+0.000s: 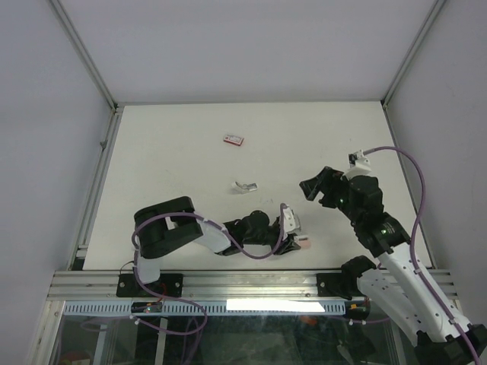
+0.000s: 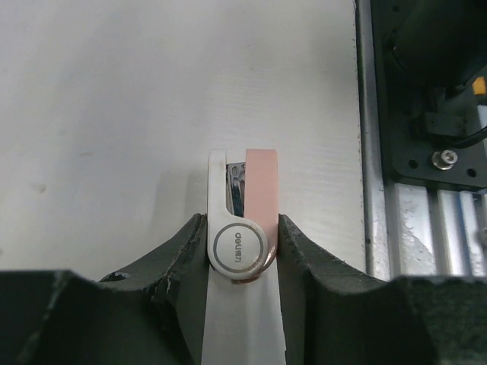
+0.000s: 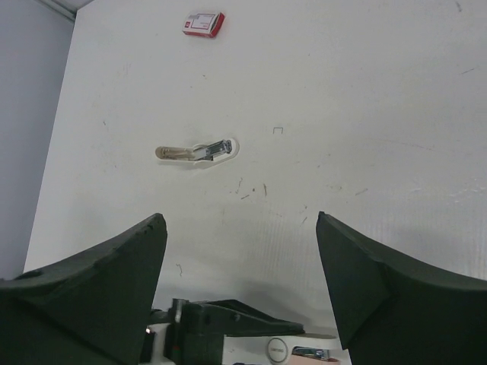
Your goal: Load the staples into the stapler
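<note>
The stapler (image 2: 240, 247), white on one side and pale pink on the other with a round logo at its hinge, is clamped in the left tool (image 2: 241, 220). In the left wrist view the black fingers (image 2: 183, 258) are pressed against both of its flanks, and its free end points toward the top of the frame over the white desk (image 1: 175, 152). A narrow gap with dark metal inside can be seen between the white and pink halves. In the overhead view this tool and the stapler are found low in the frame, just right of centre, close to the desk's near edge.

The right tool (image 3: 240, 220) is spread wide with nothing between its fingers. It is placed right of centre in the overhead view, above the stapler and apart from it.

The staple box (image 1: 233, 140), red with a white label, lies flat on the desk in the upper middle of the overhead view, well apart from both tools. Whether it is opened cannot be told.

Between the box and the stapler, a small silvery-and-white part (image 3: 198, 150) is seen lying on the desk; what it is cannot be made out. A tiny bracket-shaped wire (image 3: 278, 130) lies to its right in the right wrist view.
</note>
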`<state>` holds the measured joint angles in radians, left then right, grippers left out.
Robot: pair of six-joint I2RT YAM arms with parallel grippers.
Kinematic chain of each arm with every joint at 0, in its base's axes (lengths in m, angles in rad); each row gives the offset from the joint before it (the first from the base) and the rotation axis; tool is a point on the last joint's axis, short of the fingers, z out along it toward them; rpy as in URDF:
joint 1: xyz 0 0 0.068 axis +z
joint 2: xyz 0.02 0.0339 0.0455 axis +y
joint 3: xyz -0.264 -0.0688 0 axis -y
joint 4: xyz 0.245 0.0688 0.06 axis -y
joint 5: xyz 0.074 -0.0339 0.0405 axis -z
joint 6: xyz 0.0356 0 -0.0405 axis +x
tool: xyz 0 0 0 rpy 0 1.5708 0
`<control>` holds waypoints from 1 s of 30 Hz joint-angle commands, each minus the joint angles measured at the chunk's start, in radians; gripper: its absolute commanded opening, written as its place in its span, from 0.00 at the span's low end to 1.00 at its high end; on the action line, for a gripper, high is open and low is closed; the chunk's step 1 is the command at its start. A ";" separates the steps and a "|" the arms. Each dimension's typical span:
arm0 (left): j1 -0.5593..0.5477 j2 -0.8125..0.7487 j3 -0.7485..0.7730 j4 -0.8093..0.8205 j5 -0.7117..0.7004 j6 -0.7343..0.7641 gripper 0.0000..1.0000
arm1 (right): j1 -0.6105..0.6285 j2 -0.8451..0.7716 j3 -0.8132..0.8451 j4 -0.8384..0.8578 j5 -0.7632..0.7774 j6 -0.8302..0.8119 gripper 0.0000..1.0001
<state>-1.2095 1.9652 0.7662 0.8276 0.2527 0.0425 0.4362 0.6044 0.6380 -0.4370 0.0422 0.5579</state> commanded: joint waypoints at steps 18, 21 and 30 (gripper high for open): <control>0.380 -0.666 -0.269 -0.424 0.335 -0.749 0.00 | -0.004 0.308 -0.079 0.383 -0.694 -0.038 0.85; 0.409 -0.717 -0.280 -0.408 0.406 -0.795 0.00 | -0.002 0.361 -0.091 0.448 -0.875 -0.030 0.86; 0.435 -0.792 -0.274 -0.396 0.428 -0.832 0.00 | 0.020 0.434 -0.128 0.607 -1.137 0.061 0.87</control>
<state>-0.7879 1.2030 0.4812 0.3893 0.6312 -0.7479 0.4400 1.0344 0.5087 0.0231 -0.9176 0.5720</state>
